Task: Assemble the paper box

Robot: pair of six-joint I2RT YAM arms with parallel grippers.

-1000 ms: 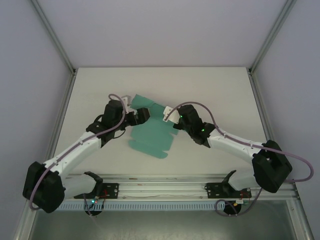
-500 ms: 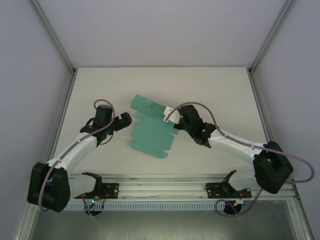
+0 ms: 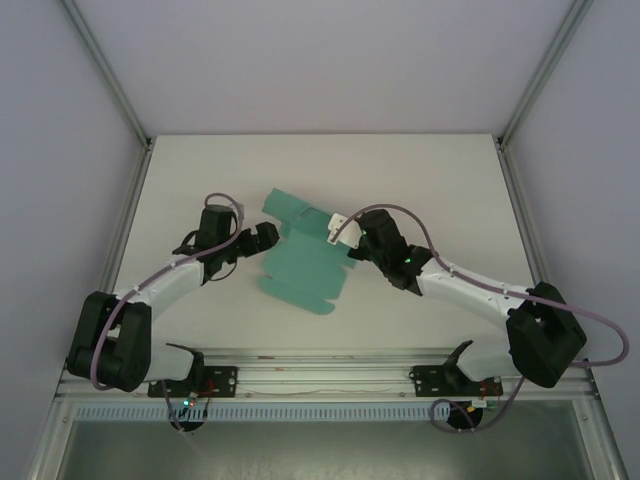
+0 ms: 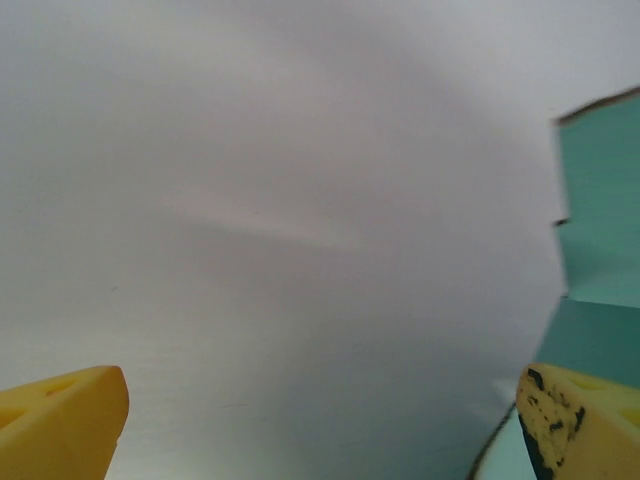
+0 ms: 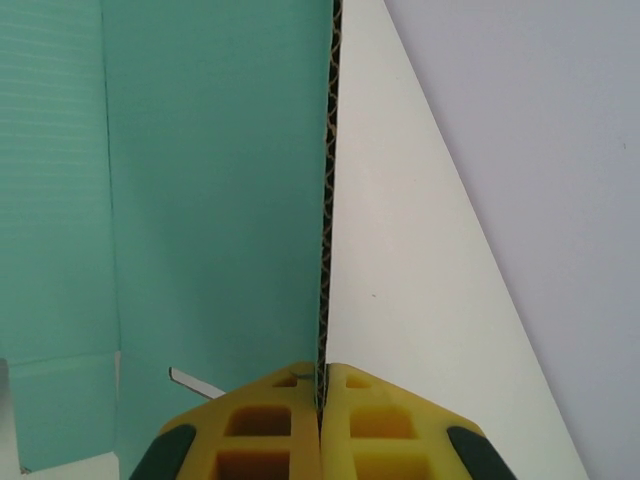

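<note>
- While your right pincer [image 3: 339,231] has stayed clenched on a flap at the right edge of the box [image 3: 305,265], your left pincer [image 3: 268,236] has let go of the far-left flaps, pulled away to the left, and now swung back to the sheet's left edge
- The left wrist view shows the left pincer [image 4: 320,425] released, with its fingers wide apart, bare desk [image 4: 280,220] between them and teal card [image 4: 600,200] only at the right side
- The box is a partly folded die-cut sheet lying on the desk [image 3: 420,170] between the two arms, and one wall is held up by the right pincer, so I judge the assembly barely begun and the left side in need of a fresh grip
- The right wrist view shows the right pincer [image 5: 322,400] pinching the card [image 5: 200,180] edge-on, so that flap is lifted off the desk
- You cannot tell from above whether the left fingertips touch the card or sit just beside it
- The left wrist picture is blurred, the right arm covers the sheet's right flaps from above, and the fold lines are hard to make out
</note>
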